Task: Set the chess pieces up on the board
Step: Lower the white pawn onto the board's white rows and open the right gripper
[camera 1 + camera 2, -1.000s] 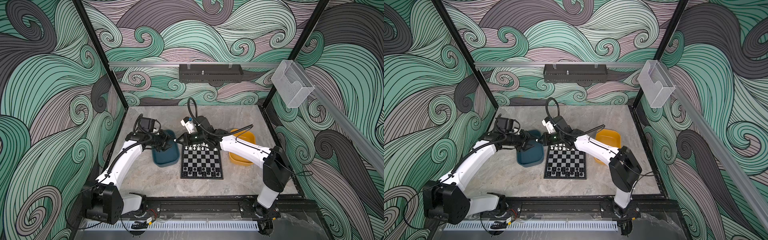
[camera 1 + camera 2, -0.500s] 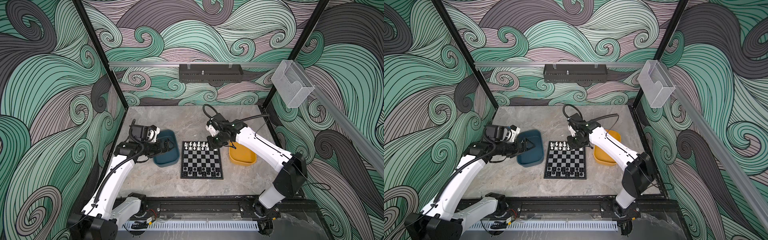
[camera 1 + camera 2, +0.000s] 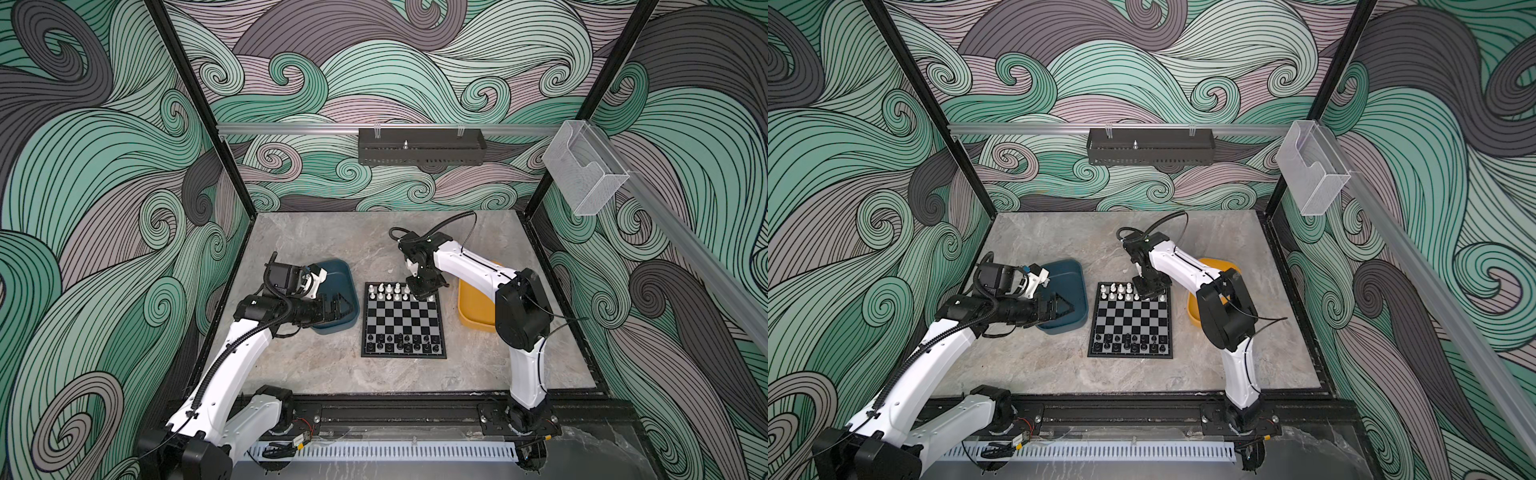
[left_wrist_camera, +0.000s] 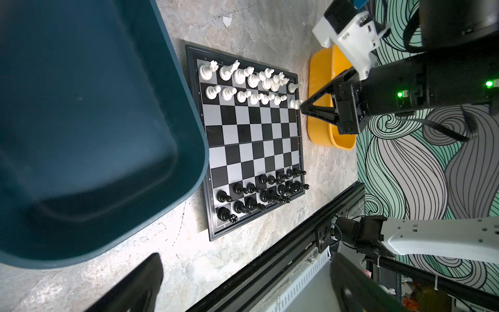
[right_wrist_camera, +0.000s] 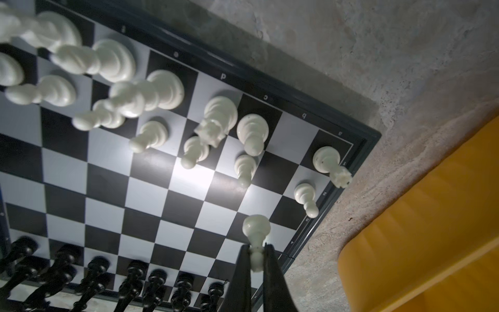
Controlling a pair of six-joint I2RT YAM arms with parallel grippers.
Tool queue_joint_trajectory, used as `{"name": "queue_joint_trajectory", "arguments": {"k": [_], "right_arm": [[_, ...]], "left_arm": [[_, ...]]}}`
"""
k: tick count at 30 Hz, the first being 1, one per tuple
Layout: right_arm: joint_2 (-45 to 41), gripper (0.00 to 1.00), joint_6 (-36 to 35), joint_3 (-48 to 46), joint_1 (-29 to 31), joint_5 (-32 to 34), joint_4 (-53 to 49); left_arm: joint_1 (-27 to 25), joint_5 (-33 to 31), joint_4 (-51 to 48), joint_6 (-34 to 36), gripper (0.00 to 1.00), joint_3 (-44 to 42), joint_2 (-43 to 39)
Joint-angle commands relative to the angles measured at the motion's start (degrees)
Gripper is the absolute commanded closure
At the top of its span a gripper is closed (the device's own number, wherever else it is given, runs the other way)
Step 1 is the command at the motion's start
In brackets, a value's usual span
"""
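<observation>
Teal swirl-patterned walls (image 3: 395, 62), grey marbled floor (image 3: 332, 374)

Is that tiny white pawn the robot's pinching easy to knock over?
Probably: the small white plastic pawn is tall for its narrow round base, so a nudge could tip and roll it. It looks stiff and light, pinched near its smooth top in the shut right gripper, so it might slip.
</observation>
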Motion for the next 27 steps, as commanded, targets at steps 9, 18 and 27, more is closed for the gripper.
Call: {"name": "queue_joint_trajectory", "arguments": {"k": [9, 18, 27], "right_arm": [[5.26, 1.00, -2.20, 3.75, -1.65, 1.64, -2.97], [7.04, 1.00, -2.37, 5.05, -1.82, 0.09, -3.01], [8.13, 0.89, -2.37, 5.62, -1.87, -1.61, -2.99]], "left_arm": [[-0.42, -1.05, -0.80, 1.11, 0.01, 1.88, -0.65], [-0.38, -2.33, -1.48, 1.02, 0.01, 2.15, -0.72], [-0.41, -2.97, -1.68, 0.93, 0.01, 2.23, -0.64]]}}
